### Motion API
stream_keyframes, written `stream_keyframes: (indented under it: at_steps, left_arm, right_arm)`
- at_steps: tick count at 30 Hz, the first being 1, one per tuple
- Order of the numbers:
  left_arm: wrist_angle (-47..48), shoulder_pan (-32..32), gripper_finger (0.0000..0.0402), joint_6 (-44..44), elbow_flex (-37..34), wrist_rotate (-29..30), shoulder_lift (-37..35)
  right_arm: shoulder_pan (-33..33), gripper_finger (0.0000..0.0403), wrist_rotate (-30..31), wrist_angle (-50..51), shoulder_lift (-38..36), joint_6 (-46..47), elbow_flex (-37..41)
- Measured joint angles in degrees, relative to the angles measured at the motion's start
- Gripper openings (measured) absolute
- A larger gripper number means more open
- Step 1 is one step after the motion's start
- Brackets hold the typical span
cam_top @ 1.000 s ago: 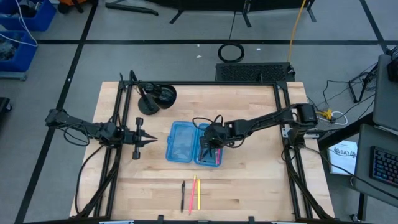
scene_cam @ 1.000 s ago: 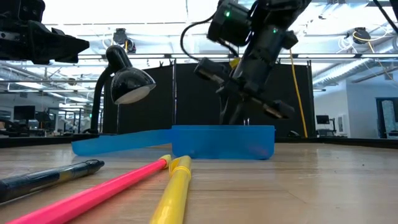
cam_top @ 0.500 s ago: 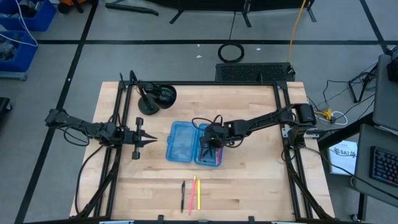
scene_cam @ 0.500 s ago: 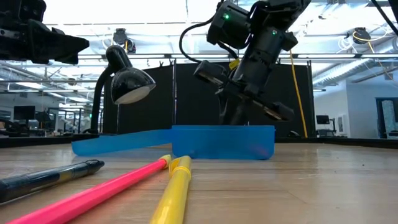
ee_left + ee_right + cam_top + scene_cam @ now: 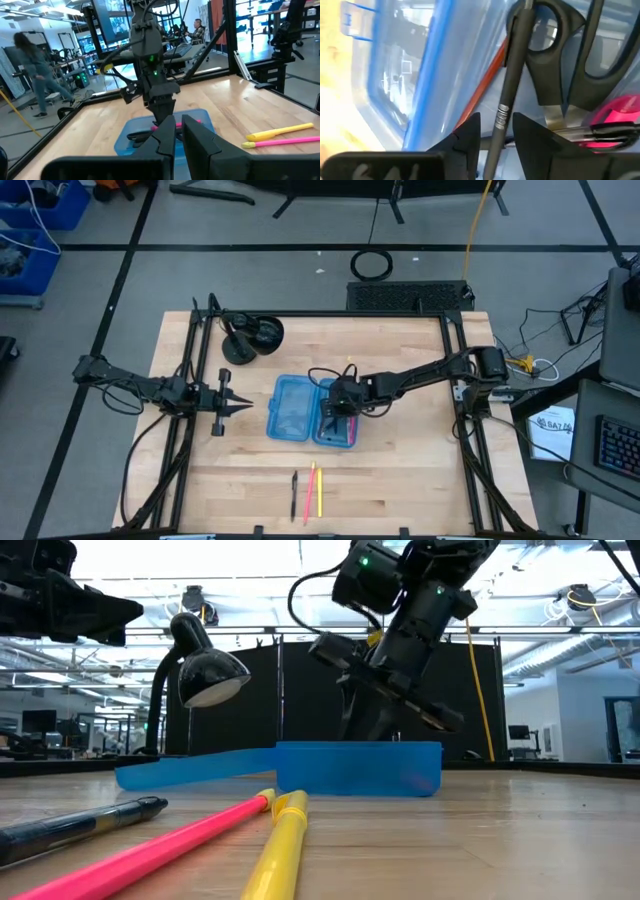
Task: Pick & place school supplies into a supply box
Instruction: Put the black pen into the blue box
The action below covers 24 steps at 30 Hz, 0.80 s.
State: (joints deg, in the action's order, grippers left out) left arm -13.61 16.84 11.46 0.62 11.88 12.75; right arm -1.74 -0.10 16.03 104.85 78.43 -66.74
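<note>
Right gripper (image 5: 338, 412) angled down into right half of translucent light-blue hinged supply box (image 5: 290, 408), fingers parting around thin dark pen (image 5: 506, 102) for release beside black-handled scissors (image 5: 580, 45). Left gripper (image 5: 232, 404) parked well left, fingers spread narrowly. Black, pink, yellow pens (image 5: 307, 491) wait near front edge.

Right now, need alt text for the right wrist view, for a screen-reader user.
Close-up past the right gripper, whose two dark fingers straddle a thin black pen over the open translucent blue supply box. Black-handled scissors and a pink pen lie in the box; an orange pencil runs along its wall.
</note>
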Motion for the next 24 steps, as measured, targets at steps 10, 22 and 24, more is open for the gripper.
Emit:
stream_keyframes:
  at_steps: [10,22,24]
  left_arm:
    - [0.2,0.1,0.0037,-0.5,0.0,-0.1,0.0]
    - [0.5,0.1,0.0037,-0.3,0.0,0.1,0.0]
    - [0.5,0.1,0.0037,-0.5,0.0,0.2,0.0]
  right_arm:
    - [0.3,0.0113,3.0,-1.0,-11.2,-8.7,0.0]
    - [-10.8,0.0052,27.4,7.6,-38.6,-42.2,0.0]
    - [-13.7,0.0035,31.0,12.2,-41.0,-44.8,0.0]
